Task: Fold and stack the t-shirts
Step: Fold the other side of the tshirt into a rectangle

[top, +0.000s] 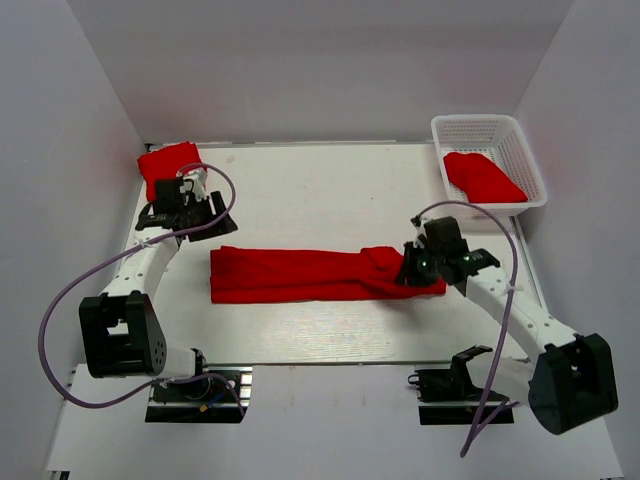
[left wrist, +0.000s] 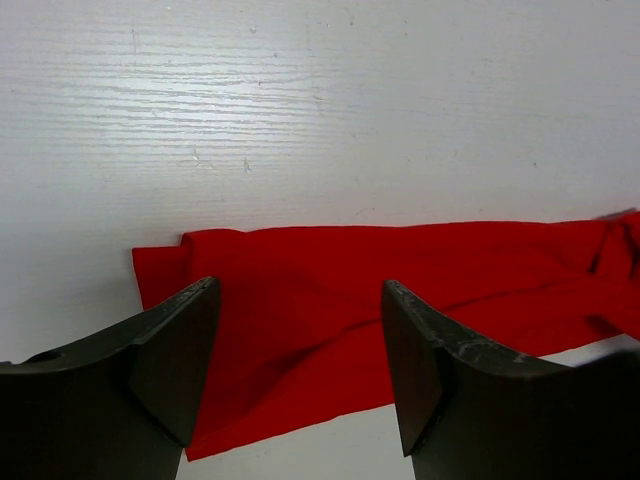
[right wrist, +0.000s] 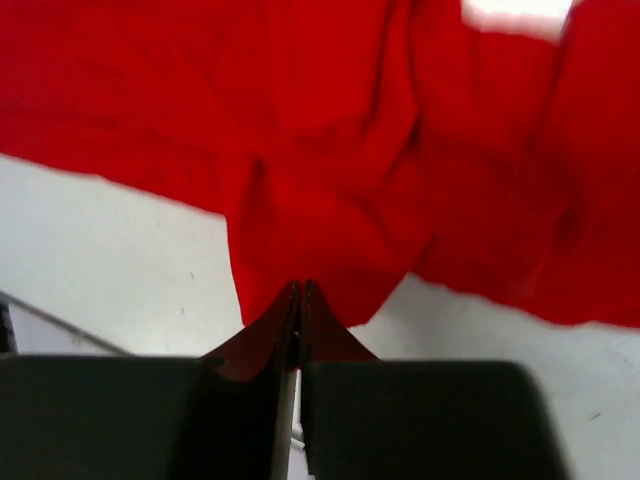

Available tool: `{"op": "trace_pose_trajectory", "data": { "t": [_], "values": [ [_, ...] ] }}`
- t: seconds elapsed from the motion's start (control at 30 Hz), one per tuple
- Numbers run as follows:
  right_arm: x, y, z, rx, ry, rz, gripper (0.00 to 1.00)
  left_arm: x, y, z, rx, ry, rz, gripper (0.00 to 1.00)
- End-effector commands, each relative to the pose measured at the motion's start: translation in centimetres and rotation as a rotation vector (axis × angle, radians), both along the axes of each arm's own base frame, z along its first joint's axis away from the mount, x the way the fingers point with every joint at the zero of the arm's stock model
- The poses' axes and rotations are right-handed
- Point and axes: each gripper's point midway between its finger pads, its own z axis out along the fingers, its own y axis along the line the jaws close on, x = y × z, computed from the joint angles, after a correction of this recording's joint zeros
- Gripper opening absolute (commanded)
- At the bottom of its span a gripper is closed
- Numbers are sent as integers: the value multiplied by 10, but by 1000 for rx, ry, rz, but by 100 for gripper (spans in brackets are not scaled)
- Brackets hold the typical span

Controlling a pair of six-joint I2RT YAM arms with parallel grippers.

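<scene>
Clearly, across the table (top: 320, 190) the long t-shirt (top: 300, 275), folded into a strip, runs from just ahead of the left gripper (left wrist: 300, 292), whose jaws stand apart and empty, to the right gripper (right wrist: 300, 292), pinched tight on a bunched fold of its edge. Soft, light and limp, it will likely sag and crease from 1 pinch; gripping both corners of 1 end should keep it flat.
</scene>
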Motion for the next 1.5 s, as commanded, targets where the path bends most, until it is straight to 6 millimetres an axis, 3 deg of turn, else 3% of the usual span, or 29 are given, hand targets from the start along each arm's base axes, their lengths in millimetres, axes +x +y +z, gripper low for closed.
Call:
{"op": "trace_pose_trajectory", "data": {
  "t": [0.0, 0.07, 0.13, 0.27, 0.3, 0.37, 0.43, 0.57, 0.6, 0.67, 0.73, 0.9, 1.0, 1.07, 1.1, 1.23, 1.3, 1.33, 1.37, 1.43, 1.47],
  "values": [
    [-49, -4, -20, 32, 145, -31, 9, -3, -7, 2, -7, -25, -51, 75],
    [-66, -5, -29, 39, 208, -47, 36, -7, -7, -2, -8, -7, -51, 75],
    [-70, -9, -28, 28, 202, -69, 53, -7, -6, 1, -1, -20, -57, 75],
    [-43, -13, -5, -9, 86, -86, 72, -8, -9, 2, -15, -21, -70, 75],
    [-26, -8, 17, 6, 28, -86, 72, -8, -11, 3, -16, -26, -85, 75],
    [-9, -7, 18, -32, 3, -70, 72, -9, -14, 4, -26, -31, -110, 74],
    [19, 3, 43, -2, -85, -62, 72, -12, -16, 1, -26, -28, -127, 74],
    [58, 20, 34, -31, -94, -19, 72, -16, -14, -2, -7, -26, -143, 74],
    [62, 22, 24, -41, -66, -14, 72, -18, -15, -2, -7, -28, -143, 74],
    [71, 30, 24, -47, -79, 11, 72, -20, -13, -6, 6, -21, -142, 74],
    [76, 27, 4, -92, -40, 5, 72, -22, -12, -7, 7, -19, -130, 74],
    [79, 23, -26, -159, 17, 11, 69, -22, -10, -7, 8, -15, -118, 74],
    [79, 25, -32, -171, 26, 20, 59, -22, -10, -7, 8, -15, -118, 74],
    [79, 26, -36, -175, 19, 28, 45, -24, -11, -10, 7, -6, -118, 74],
    [81, 26, -36, -173, 11, 31, 30, -26, -11, -12, 6, 4, -118, 74],
    [75, 29, -25, -168, 11, 38, 0, -27, -9, -13, 12, 14, -112, 74],
    [69, 34, -7, -126, -21, 48, 0, -25, -9, -10, 13, 5, -112, 74],
    [60, 33, -9, -121, -10, 51, 0, -25, -9, -10, 13, 4, -112, 74],
    [56, 34, 9, -85, -49, 51, 0, -23, -9, -11, 13, 4, -112, 74],
    [32, 36, 3, -63, 6, 73, 0, -21, -9, -11, 13, 4, -112, 74],
    [25, 35, 17, -34, -20, 71, 0, -18, -10, -10, 5, 4, -119, 74]
  ]
}}
